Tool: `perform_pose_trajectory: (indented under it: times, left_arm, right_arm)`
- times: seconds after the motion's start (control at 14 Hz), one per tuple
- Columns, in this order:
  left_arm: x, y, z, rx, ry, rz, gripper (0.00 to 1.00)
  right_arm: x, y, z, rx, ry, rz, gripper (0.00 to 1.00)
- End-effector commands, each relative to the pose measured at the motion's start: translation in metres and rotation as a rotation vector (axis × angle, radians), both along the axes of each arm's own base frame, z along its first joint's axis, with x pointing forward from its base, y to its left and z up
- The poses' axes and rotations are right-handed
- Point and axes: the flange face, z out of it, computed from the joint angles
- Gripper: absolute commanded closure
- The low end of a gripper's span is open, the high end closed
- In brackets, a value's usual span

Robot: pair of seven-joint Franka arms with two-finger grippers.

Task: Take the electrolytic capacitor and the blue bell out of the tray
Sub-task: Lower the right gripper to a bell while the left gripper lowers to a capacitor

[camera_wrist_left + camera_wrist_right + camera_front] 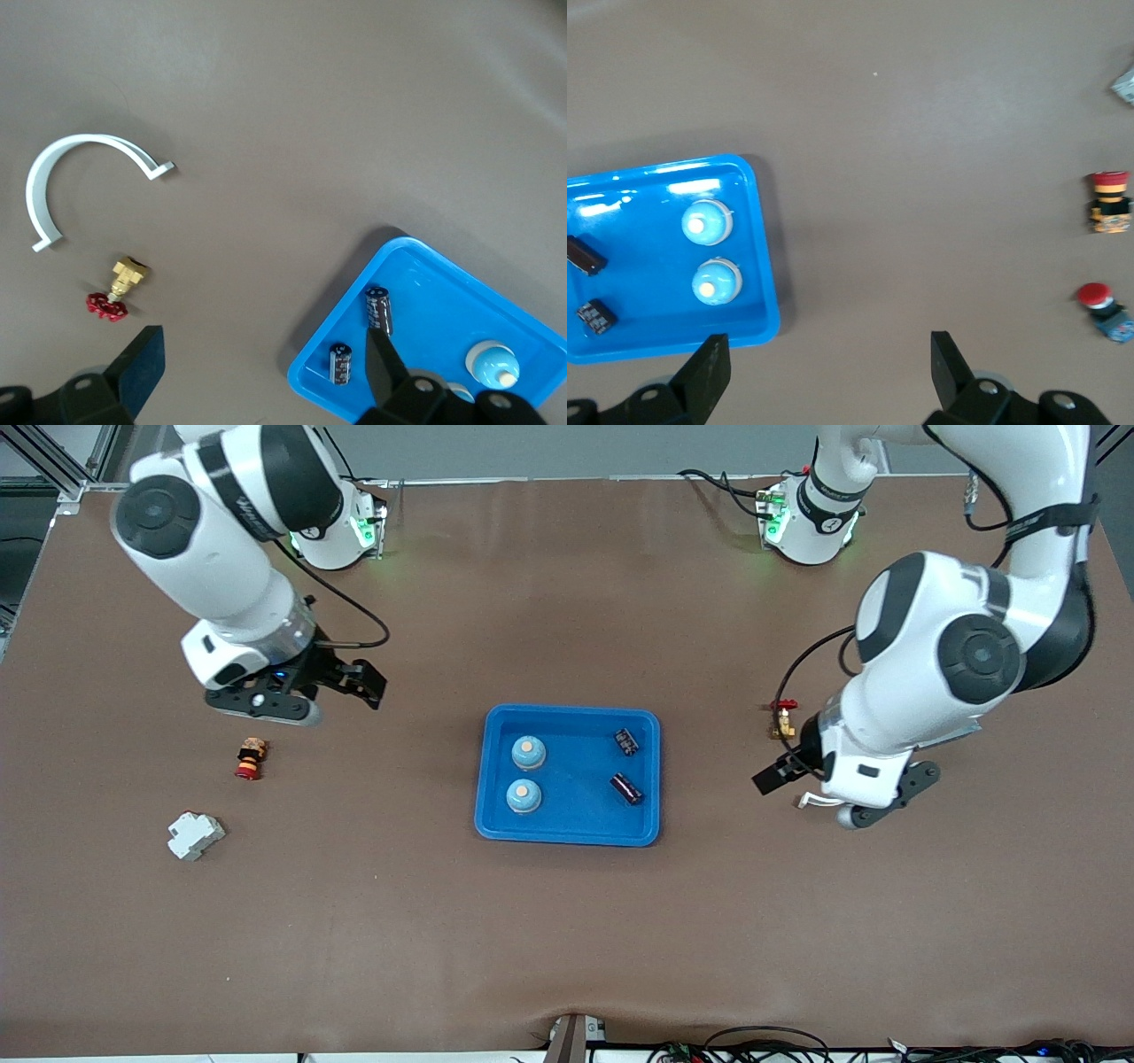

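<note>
A blue tray [567, 837] lies mid-table. It holds two light blue bells [528, 752] [524, 795] and two black capacitors [627, 741] [626, 788], the capacitors toward the left arm's end. My right gripper [359, 684] hangs open and empty over bare table toward the right arm's end. In its wrist view, the right gripper [828, 372] sees the tray [647, 266] and the bells [707, 222]. My left gripper [788, 778] is open and empty beside the tray. The left gripper [261, 367] sees both capacitors [378, 310] [341, 364] in its wrist view.
A brass valve with a red handle [783, 720] and a white curved clip [62, 168] lie by the left gripper. A red and black push button [251, 758], a white block [196, 835] and a second red button [1101, 305] lie toward the right arm's end.
</note>
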Motion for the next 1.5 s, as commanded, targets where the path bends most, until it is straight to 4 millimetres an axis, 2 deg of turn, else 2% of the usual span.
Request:
perform_pose_trajectory:
  times: [0.0,0.21,0.5,0.71,0.86,1.07,1.43]
  left_arm:
    - [0.001,-0.027,-0.011,0.021,-0.019,0.040,0.00]
    - [-0.010,-0.071,-0.031,0.020,-0.021,0.081,0.00]
    - [-0.023,-0.121,-0.075,0.046,-0.026,0.181,0.00]
    - [-0.026,-0.139,-0.106,0.054,-0.019,0.261,0.00]
    - [-0.032,-0.148,-0.130,0.075,0.006,0.262,0.00]
    - [-0.031,-0.156,-0.156,0.068,0.006,0.264,0.00]
    - [-0.043,-0.182,-0.172,0.052,-0.008,0.258,0.00]
  right_arm:
    - [-0.002,0.025,-0.033,0.024,-0.018,-0.054,0.00]
    - [-0.012,0.062,-0.081,0.014,0.010,-0.084,0.00]
    - [-0.022,0.115,-0.135,0.011,0.021,-0.096,0.00]
    - [-0.028,0.144,-0.174,0.014,0.018,-0.112,0.00]
    - [-0.022,0.153,-0.188,0.012,0.017,-0.117,0.00]
    - [-0.017,0.171,-0.221,0.013,0.010,-0.130,0.00]
    - [-0.009,0.179,-0.241,0.011,0.014,-0.129,0.00]
